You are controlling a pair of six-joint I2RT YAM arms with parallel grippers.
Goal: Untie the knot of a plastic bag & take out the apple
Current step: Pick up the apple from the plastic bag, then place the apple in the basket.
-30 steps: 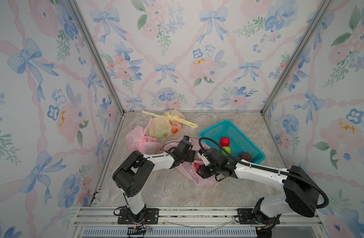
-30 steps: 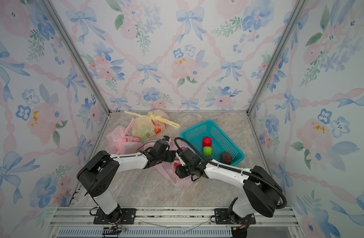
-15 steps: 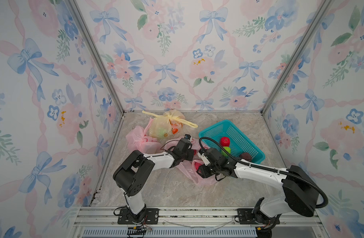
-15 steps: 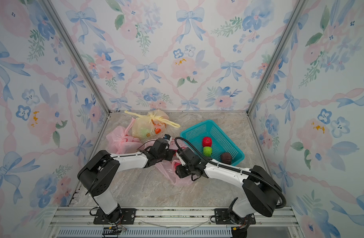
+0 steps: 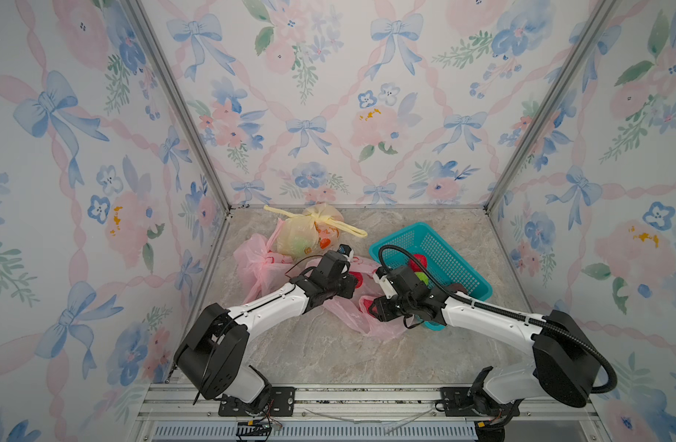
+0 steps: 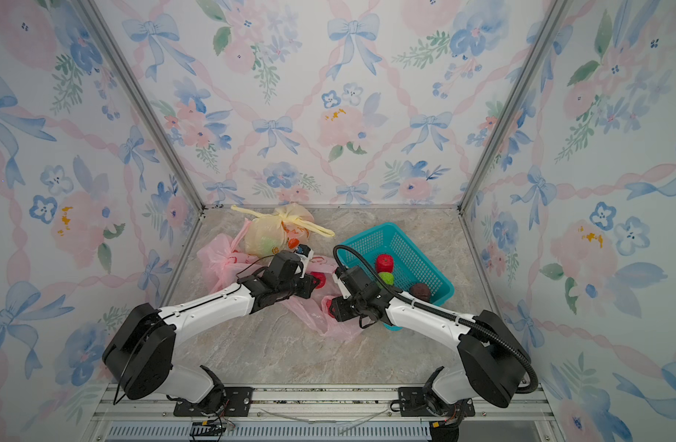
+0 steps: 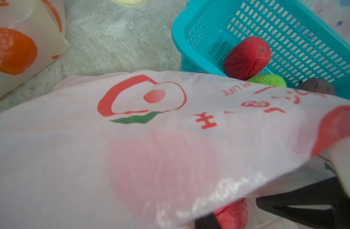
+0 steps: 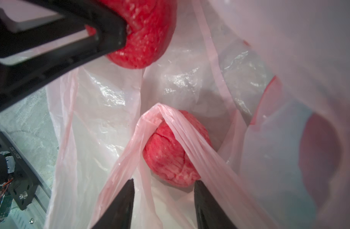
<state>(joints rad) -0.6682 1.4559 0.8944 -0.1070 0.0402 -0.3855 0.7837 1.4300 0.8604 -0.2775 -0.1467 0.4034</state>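
Marble tabletop [image 5: 329,356] between flowered walls bore the pink bag [image 5: 348,317] at mid-table, just left of the teal basket [image 5: 457,264]. The left gripper [image 5: 353,284] was clenched on a red apple [image 8: 148,35] amid the bag's folds. The right gripper [image 8: 164,184] straddled a second apple [image 8: 170,156] beneath a strip of the bag; whether it squeezed, I could not tell. The plastic looked thin, slippery and easily torn, the apples light and firm, best gripped across their widest part.

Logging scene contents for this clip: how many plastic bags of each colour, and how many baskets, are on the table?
Pink plastic bags: 2
Yellow plastic bag: 1
Teal basket: 1
Total: 4
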